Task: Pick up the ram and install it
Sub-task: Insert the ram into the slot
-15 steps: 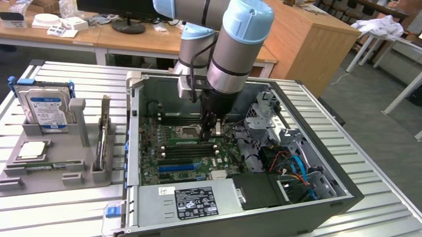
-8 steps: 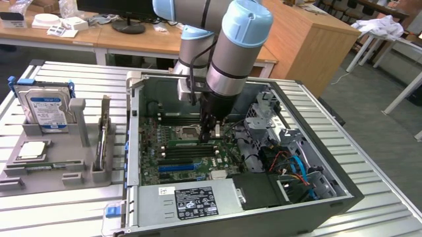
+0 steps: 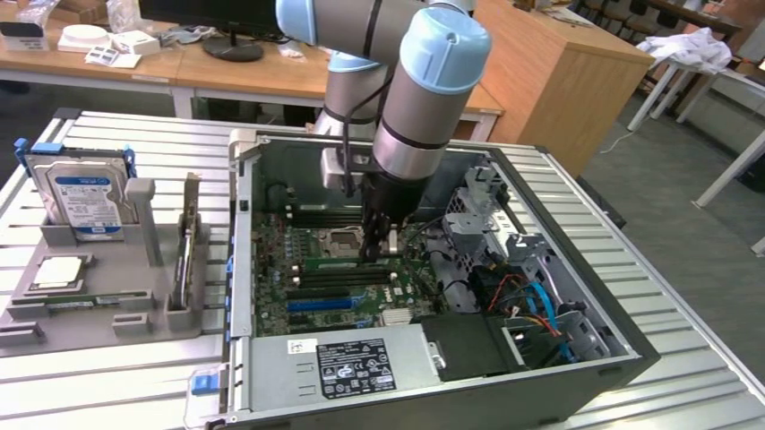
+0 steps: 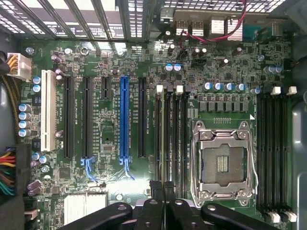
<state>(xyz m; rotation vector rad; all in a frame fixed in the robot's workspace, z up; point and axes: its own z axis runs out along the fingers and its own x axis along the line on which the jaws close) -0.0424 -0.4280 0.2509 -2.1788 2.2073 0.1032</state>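
Tool [image 3: 382, 253] tight on ram [image 3: 337, 263]

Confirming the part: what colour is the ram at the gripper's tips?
Green: the ram shows best in the exterior view.

The open computer case [image 3: 243, 269] walled the motherboard [image 3: 281, 313] on every side, so the only way in was from above. The arm [image 3: 418, 107] took up much of that opening, its closed gripper [image 3: 380, 253] low over one end of the memory slots [image 4: 172, 139], just beside the CPU socket [image 4: 223, 163]. On the exterior view's right, the drive cage [image 3: 490, 210] and loose cables [image 3: 538, 305] crowded the board's edge. The power supply [image 3: 347, 363] blocked the near end. The stretch over the expansion slots [image 4: 86, 115] lay free.
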